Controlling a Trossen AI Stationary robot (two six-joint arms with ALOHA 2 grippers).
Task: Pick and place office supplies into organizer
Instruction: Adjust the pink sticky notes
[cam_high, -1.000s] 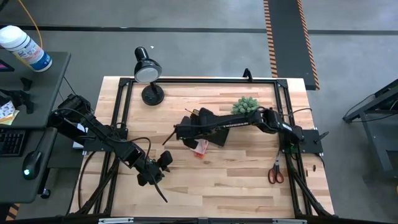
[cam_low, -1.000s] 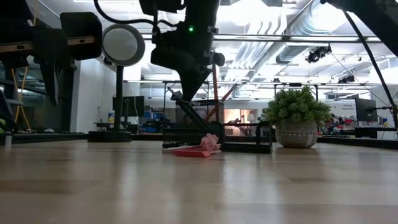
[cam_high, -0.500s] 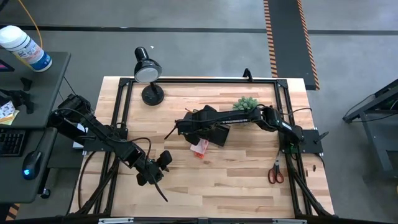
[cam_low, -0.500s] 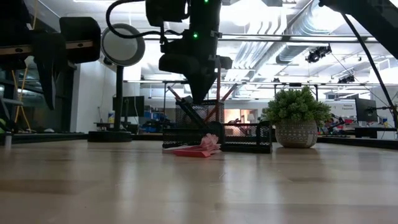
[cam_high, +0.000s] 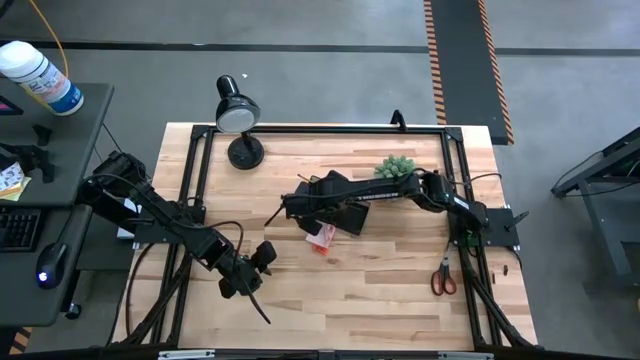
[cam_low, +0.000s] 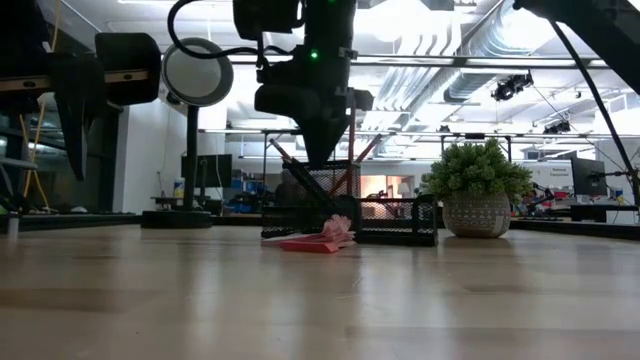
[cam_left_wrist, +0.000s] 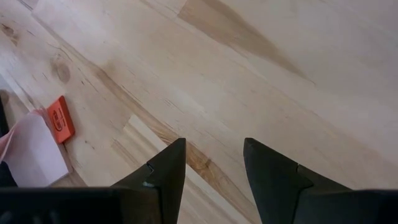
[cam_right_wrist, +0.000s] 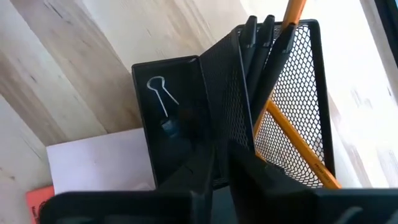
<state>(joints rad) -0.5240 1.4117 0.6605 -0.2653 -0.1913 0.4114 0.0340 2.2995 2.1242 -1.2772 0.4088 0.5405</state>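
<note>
fingers of right gripper (cam_right_wrist: 221, 163) nearly closed above organizer (cam_right_wrist: 211, 106); left gripper (cam_left_wrist: 211, 168) fingers released

The right end effector (cam_high: 292, 208) has stayed over the organizer (cam_high: 345, 215).

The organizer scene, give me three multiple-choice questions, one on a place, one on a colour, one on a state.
1. Where are the scissors?
A. On the table near the right arm's base
B. In the organizer
C. Under the lamp

2. What colour is the pencil in the organizer?
A. Green
B. Orange
C. White

3. The left end effector is:
A. Holding a pen
B. Open, holding nothing
C. Gripping the plant

A: they lie on bare wood, far from the organizer. B: orange shaft behind the mesh. B: fingers apart over bare wood.
</note>
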